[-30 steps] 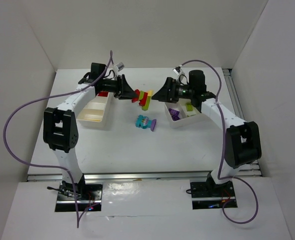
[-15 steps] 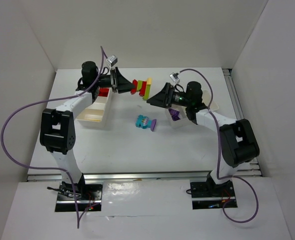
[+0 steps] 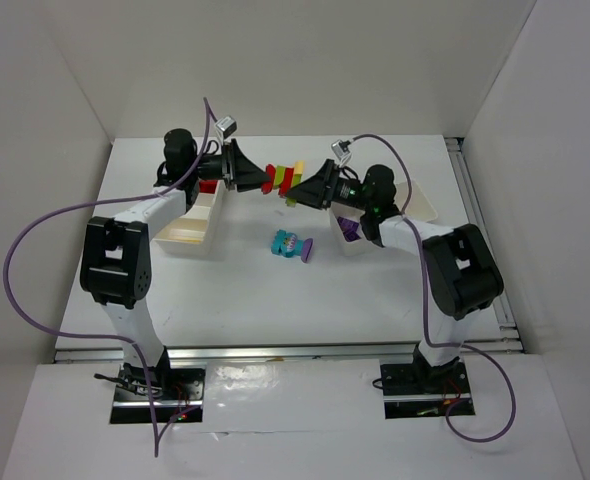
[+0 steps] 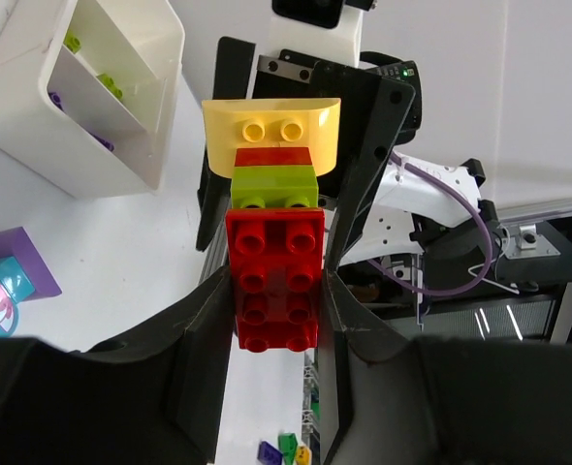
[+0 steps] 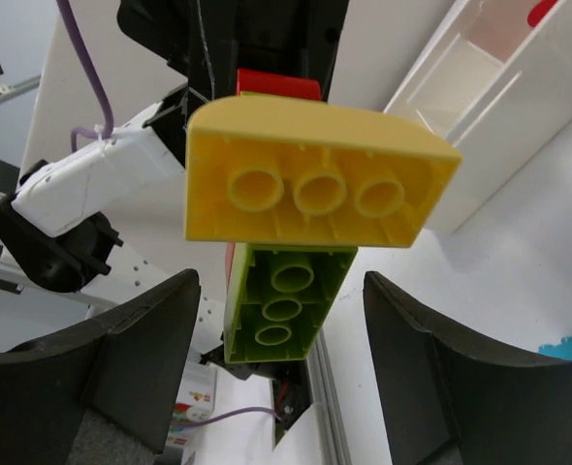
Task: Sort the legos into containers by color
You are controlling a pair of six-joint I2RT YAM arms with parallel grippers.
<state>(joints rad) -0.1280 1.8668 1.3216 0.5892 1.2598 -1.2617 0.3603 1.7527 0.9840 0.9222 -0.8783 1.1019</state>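
Note:
My left gripper (image 3: 253,178) (image 4: 274,291) is shut on a red brick (image 4: 274,281), the near end of a joined stack of legos held above the table. Beyond it in the stack come a lime green brick (image 4: 274,186) (image 5: 286,300), a thin red one and a yellow brick (image 4: 271,131) (image 5: 320,174). My right gripper (image 3: 307,185) (image 5: 281,291) is open at the stack's other end, its fingers (image 5: 141,358) standing either side of the lime brick with gaps. The left container (image 3: 190,222) holds a red brick (image 3: 208,186). The right container (image 3: 360,245) holds a purple brick (image 3: 348,228) and lime ones.
A cyan and purple cluster of bricks (image 3: 292,245) lies on the table between the trays, below the raised stack. White walls close in the table at the back and both sides. The right arm covers much of the right tray.
The left gripper has lifted the stack up and slightly back. The right gripper has swung left to the stack's yellow end, and its jaws have narrowed a little.

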